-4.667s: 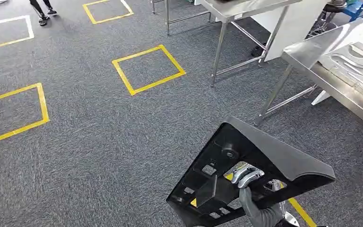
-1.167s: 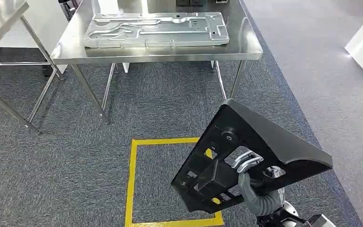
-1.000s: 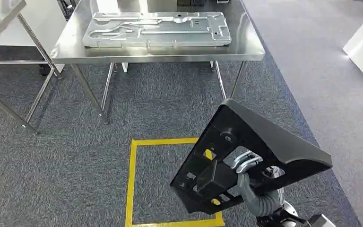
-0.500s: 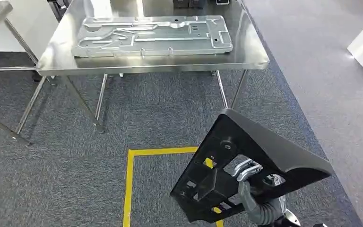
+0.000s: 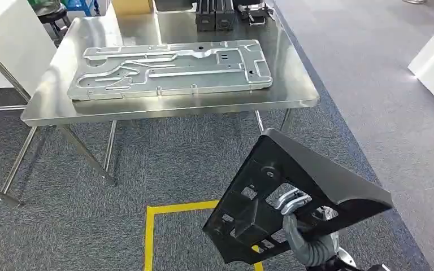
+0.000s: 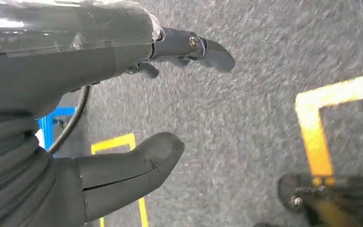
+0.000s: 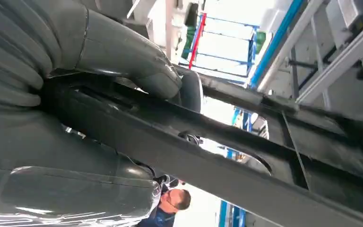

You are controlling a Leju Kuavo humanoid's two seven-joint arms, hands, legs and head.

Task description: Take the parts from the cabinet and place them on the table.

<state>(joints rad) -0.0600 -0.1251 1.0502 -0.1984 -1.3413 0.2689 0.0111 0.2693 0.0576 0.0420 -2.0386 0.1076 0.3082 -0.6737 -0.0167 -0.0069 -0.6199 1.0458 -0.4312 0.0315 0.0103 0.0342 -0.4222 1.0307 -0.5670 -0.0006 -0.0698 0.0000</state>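
At the lower right of the head view, the right hand [image 5: 302,237] grips a black part [image 5: 294,206]: its fingers [image 5: 289,201] pass through an opening in the ribbed underside, their pale tips hooked over an inner edge. The part is tilted, its ribbed face toward the camera and its smooth face away to the right, held up above the carpet [image 5: 164,169] and a yellow square [image 5: 149,237] taped there. It is well short of the table [image 5: 169,107] and touches nothing but the hand.

From the right wrist, the same grip shows close up: the thumb [image 7: 123,56] lies pressed against one side of a dark bar of the part [image 7: 208,151], with the hand's [image 7: 61,118] grey cover on the other side, so the bar is clamped between them. That view looks upward past the part to blue racking [image 7: 274,42] and a person [image 7: 168,205], both out of the head camera's sight.

Well above the floor, the left wrist view shows the left hand [image 6: 99,118] holding nothing, thumb [image 6: 132,165] and dark fingers [image 6: 194,45] apart, over grey carpet crossed by yellow tape [image 6: 316,127].

Ahead in the head view, the steel table carries a flat grey metal panel [image 5: 169,70], with dark blocks [image 5: 215,14] at its far edge.
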